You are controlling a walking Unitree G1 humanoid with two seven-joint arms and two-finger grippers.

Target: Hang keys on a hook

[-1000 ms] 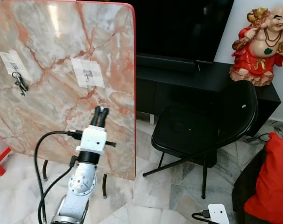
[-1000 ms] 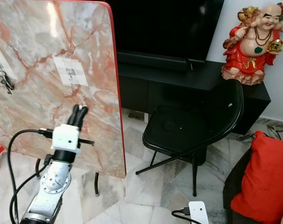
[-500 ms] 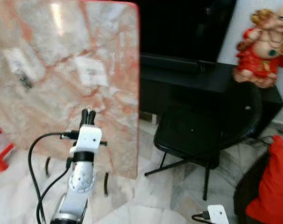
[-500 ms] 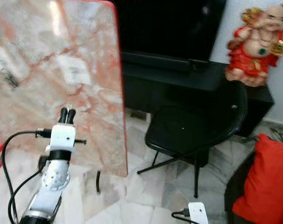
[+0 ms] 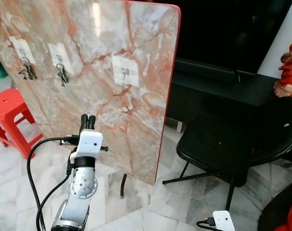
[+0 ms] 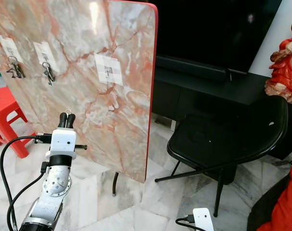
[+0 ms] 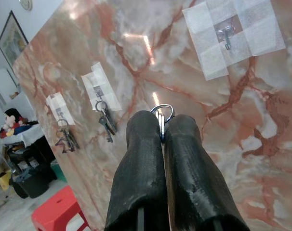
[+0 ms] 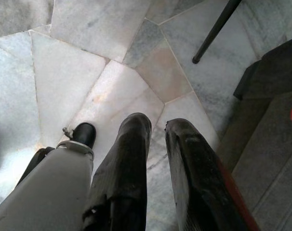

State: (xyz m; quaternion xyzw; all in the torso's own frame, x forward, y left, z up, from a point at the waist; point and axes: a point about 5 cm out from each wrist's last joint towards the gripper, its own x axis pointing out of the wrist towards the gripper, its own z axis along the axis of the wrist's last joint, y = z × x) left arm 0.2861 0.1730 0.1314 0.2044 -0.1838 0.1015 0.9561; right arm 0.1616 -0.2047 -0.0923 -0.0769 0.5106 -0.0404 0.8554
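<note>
Ahead of the left gripper point(image 5: 88, 118), a tilted marble-patterned board point(image 5: 146, 139) with a red edge is standing on thin legs, and nothing is lying between the fingertips and its face. The gripper's two black fingers point(image 7: 145, 144) are pressing together on a key ring point(image 7: 162, 114), whose loop is poking out just past the tips. Up and to the right of the gripper, a taped hook point(image 5: 125, 72) is sitting bare on the board. Up and to the left, two more hooks are carrying bunches of keys point(image 5: 62, 75), the farther bunch point(image 5: 27, 71) near the board's edge. Off to the gripper's left a red stool point(image 5: 8, 103) is standing; to its right, a black chair point(image 5: 242, 139). The right gripper point(image 8: 158, 127) is hanging over the tiled floor point(image 8: 73, 62), fingers slightly apart.
</note>
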